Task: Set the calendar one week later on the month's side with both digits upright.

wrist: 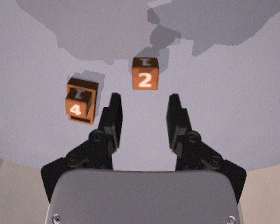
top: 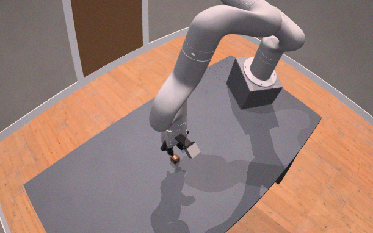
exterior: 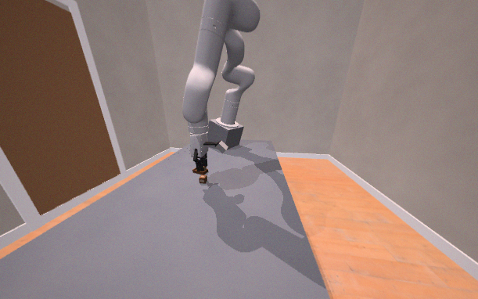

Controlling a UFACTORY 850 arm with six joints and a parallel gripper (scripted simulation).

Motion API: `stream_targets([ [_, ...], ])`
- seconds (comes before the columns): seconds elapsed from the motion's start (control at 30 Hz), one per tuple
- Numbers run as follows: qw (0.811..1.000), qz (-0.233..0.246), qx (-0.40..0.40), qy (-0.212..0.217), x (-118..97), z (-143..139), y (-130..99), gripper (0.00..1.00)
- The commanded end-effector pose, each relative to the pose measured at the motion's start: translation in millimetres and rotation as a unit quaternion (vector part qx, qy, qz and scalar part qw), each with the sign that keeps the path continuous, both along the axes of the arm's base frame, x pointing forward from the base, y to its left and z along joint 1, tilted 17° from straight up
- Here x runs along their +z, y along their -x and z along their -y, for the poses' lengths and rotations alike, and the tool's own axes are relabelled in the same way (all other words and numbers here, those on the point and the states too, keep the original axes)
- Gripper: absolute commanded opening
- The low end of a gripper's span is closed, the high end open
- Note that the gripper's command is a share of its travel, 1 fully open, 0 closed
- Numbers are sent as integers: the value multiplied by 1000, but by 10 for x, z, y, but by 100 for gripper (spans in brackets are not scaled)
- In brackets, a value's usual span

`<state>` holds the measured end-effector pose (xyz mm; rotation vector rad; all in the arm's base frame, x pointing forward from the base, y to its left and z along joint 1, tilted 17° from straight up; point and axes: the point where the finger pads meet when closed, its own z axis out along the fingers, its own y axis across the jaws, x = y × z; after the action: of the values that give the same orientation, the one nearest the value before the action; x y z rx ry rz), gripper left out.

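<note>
Arm [top: 193, 58]: grey, on a block base [top: 242, 97] at the far right of a dark table [top: 86, 183]; bent over the table's middle, wrist pointing down.

Gripper [wrist: 143, 117]: black fingers half open, a gap of bare table between them; holding nothing. Hanging above the table, just short of the cube marked "2".

Cube [wrist: 144, 74]: orange, a white "2" upright on the face toward the wrist camera; standing alone on the table, just beyond the fingertips. Also seen from the top [top: 174, 158] and exterior [exterior: 203, 178] views, nearer than the gripper in the latter.

Tray [wrist: 80, 100]: orange, left of the left finger in the wrist view, holding a cube marked "4". Mostly hidden under the gripper in the exterior view [exterior: 199, 171]. Month name too small to read.

Cube and tray apart, not touching.
</note>
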<state>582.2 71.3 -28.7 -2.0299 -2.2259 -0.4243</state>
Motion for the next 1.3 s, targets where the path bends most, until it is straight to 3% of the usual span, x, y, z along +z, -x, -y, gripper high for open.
stream_targets([
  [0.0, 1000, 1, 0, 0, -48, -14, -15, 47],
  [0.7, 1000, 1, 0, 0, -302, -85, -41, 47],
  [1.27, 1000, 1, 0, 0, -341, -96, -45, 47],
])
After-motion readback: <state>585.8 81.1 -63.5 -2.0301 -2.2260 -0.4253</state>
